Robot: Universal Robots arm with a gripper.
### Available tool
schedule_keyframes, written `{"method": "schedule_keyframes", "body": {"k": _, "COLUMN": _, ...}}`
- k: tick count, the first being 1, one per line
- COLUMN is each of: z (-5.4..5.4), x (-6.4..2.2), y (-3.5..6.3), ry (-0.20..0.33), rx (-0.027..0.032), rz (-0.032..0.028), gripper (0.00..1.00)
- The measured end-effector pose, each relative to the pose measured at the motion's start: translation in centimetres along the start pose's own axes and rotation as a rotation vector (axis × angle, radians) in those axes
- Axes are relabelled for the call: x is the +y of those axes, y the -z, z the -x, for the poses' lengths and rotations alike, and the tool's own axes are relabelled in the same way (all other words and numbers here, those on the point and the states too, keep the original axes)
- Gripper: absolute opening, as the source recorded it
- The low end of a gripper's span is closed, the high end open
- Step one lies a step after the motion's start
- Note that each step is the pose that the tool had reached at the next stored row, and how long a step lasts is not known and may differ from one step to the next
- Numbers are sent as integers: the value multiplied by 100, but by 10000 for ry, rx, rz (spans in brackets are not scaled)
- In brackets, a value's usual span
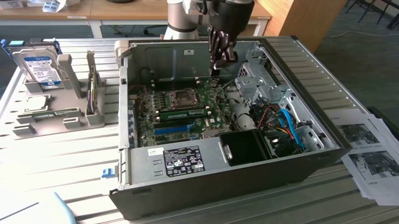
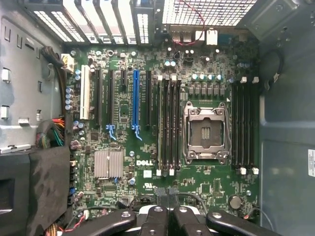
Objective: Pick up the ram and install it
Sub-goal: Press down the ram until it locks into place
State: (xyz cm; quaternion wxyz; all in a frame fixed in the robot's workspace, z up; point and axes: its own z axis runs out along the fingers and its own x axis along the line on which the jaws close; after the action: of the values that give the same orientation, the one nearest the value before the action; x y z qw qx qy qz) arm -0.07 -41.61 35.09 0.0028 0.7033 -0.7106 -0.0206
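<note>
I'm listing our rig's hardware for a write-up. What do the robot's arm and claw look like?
The arm is a pale grey, rounded tubular section with a smooth finish. The claw is black, with a stout body that narrows to slim fingers. In the wrist view, its glossy black linkage bars have rounded ends and are joined by silvery round pins.

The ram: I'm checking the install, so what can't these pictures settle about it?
- ram, exterior view: too small to tell whether it is fully seated or latched.
- memory slots, wrist view: seen end-on from above; whether one holds the ram is unclear.
- gripper, exterior view: whether its dark tip touches anything is unclear.
</note>
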Motion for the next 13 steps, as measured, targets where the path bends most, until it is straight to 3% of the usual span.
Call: {"method": "schedule_keyframes", "body": {"k": 13, "z": -6, "x": -8, "y": -238, "ry": -1, "rx": -3, "rz": -3, "gripper": 9}}
